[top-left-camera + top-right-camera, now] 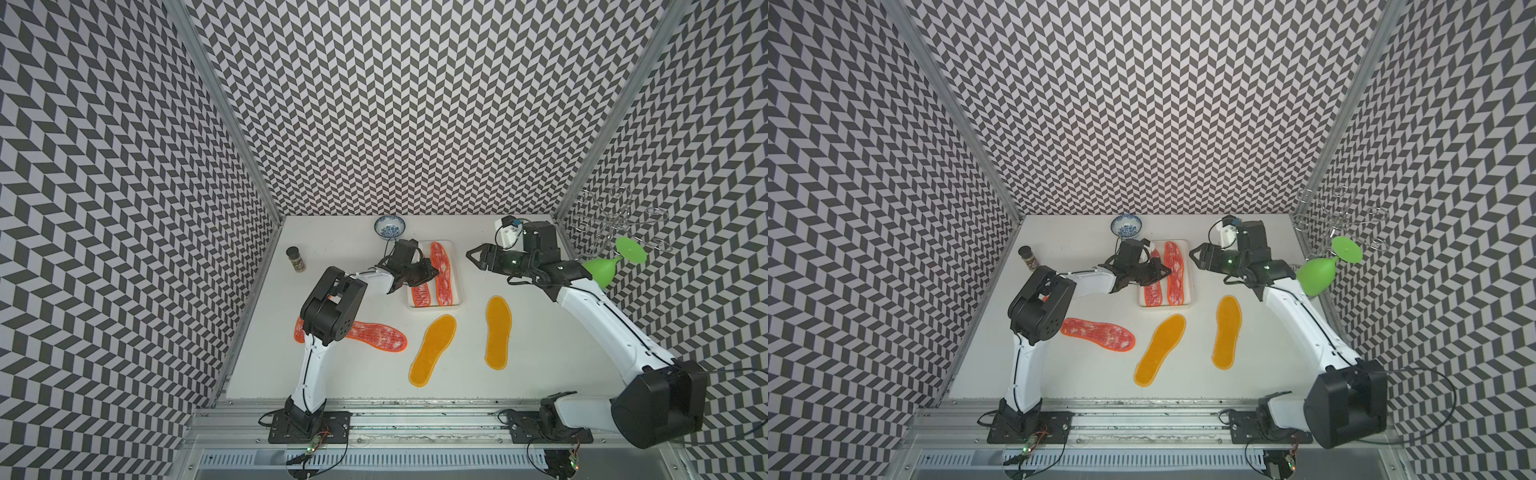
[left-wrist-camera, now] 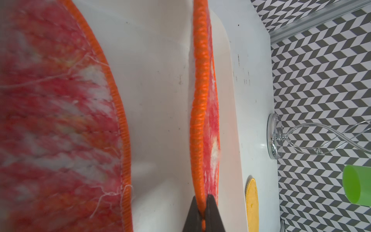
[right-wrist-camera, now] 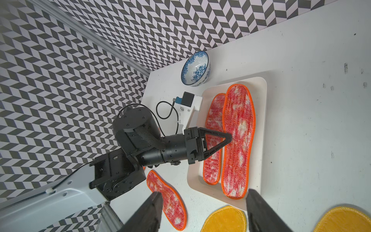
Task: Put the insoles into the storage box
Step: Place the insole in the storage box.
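**Two insoles in box; left gripper pinching one edge**

White table (image 1: pixel 540 374): the storage box (image 1: pixel 457 268) sits far-centre. Two mottled red insoles lie lengthwise inside it, and the right boxed insole (image 1: pixel 441 274) is beside the left boxed insole (image 1: pixel 420 296). A third mottled insole (image 1: pixel 374 334) lies near-left on the table, partly under the left arm. Nearer than the box lie the centre yellow insole (image 1: pixel 432 349) and the right yellow insole (image 1: pixel 498 332). Left gripper (image 3: pixel 229 138): jaws closed on the orange edge of the right boxed insole. Right gripper (image 1: pixel 473 255): jaws wide apart, empty, just right of the box.
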You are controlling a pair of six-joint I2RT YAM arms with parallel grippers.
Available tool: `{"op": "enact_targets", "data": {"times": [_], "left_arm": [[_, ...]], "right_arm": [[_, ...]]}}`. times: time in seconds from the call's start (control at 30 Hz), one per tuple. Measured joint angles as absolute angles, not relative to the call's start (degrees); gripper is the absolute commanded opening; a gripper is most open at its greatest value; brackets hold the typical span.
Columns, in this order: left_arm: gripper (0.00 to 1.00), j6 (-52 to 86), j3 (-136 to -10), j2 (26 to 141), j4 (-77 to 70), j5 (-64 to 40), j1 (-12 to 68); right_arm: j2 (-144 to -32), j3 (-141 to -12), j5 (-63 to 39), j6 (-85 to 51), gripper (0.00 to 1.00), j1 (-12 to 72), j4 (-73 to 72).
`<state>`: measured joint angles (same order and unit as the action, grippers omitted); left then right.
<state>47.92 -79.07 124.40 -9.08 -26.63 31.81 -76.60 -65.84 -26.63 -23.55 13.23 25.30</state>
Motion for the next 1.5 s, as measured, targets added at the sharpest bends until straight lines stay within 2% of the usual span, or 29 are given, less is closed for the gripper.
{"op": "enact_targets", "data": {"times": [0.2,0.6,0.8,0.93,1.1,1.5], "left_arm": [[0.04,47.8,-79.9,125.3,-8.0,-26.6,32.3],[0.24,47.1,-81.9,127.6,-5.2,-26.7,32.3],[0.37,46.4,-83.5,127.6,-3.3,-26.5,32.3],[0.50,45.6,-85.2,127.6,-0.8,-25.8,32.6],[0.58,45.0,-86.8,127.6,1.8,-24.7,33.3],[0.63,42.5,-90.0,126.7,10.2,-19.9,35.1]], "right_arm": [[-77.6,-65.8,-26.9,-23.4,0.68,13.2,25.3],[-79.5,-65.8,-27.3,-22.9,0.69,12.9,25.5],[-79.9,-65.8,-27.3,-22.5,0.69,12.9,25.6],[-80.0,-65.8,-27.2,-22.4,0.69,12.9,25.6],[-80.0,-65.8,-26.8,-22.0,0.70,12.9,25.6],[-80.0,-66.2,-26.3,-21.6,0.70,12.9,25.8]]}}
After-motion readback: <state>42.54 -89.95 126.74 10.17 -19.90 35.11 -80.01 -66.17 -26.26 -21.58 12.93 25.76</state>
